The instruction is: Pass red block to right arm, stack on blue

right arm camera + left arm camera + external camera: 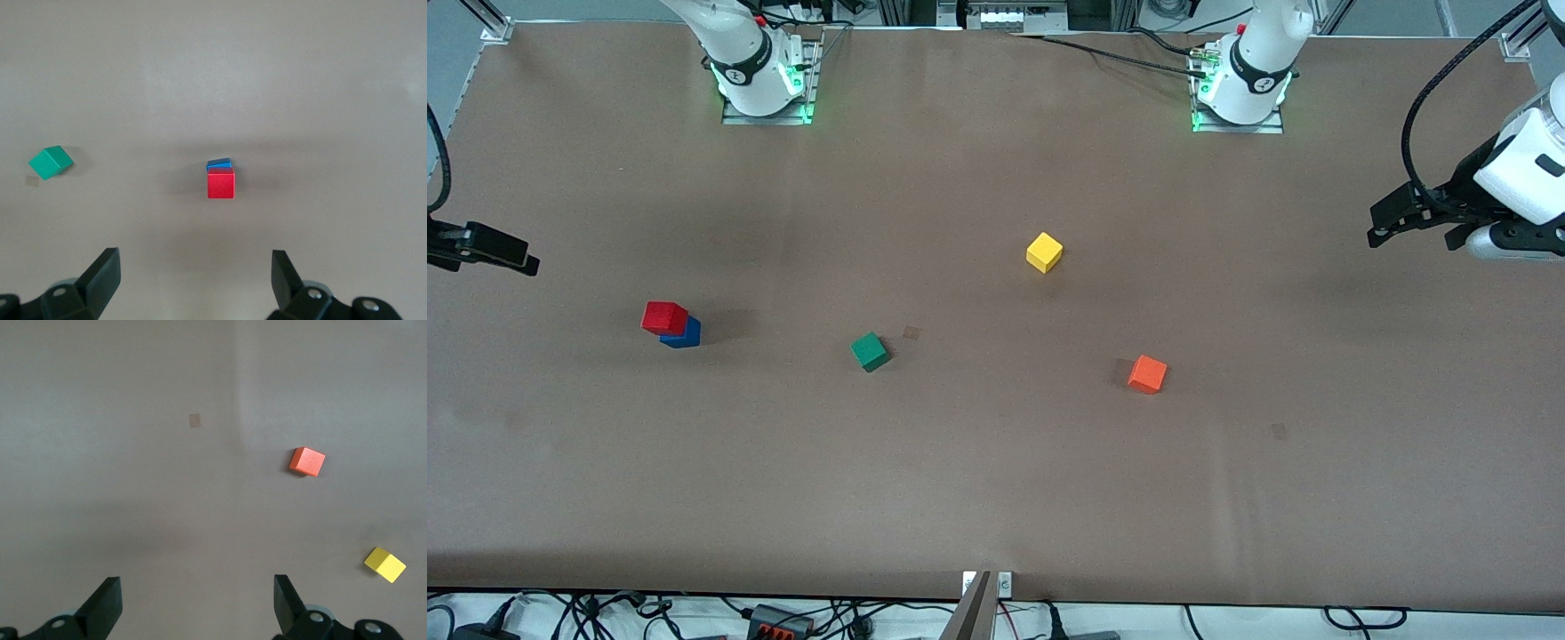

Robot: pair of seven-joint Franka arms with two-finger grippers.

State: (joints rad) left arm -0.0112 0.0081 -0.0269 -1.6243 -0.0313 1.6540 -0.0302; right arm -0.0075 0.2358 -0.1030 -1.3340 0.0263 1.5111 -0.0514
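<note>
The red block (664, 316) sits on top of the blue block (685, 335), slightly offset, toward the right arm's end of the table. Both also show in the right wrist view, the red block (221, 183) on the blue block (219, 163). My right gripper (520, 258) (197, 273) is open and empty, raised over the table's edge at the right arm's end, apart from the stack. My left gripper (1383, 227) (198, 597) is open and empty, raised over the left arm's end of the table.
A green cube (870, 351) lies near the table's middle and shows in the right wrist view (51, 162). A yellow cube (1044, 252) lies farther from the front camera. An orange cube (1147, 374) lies toward the left arm's end; both show in the left wrist view (307, 461) (385, 564).
</note>
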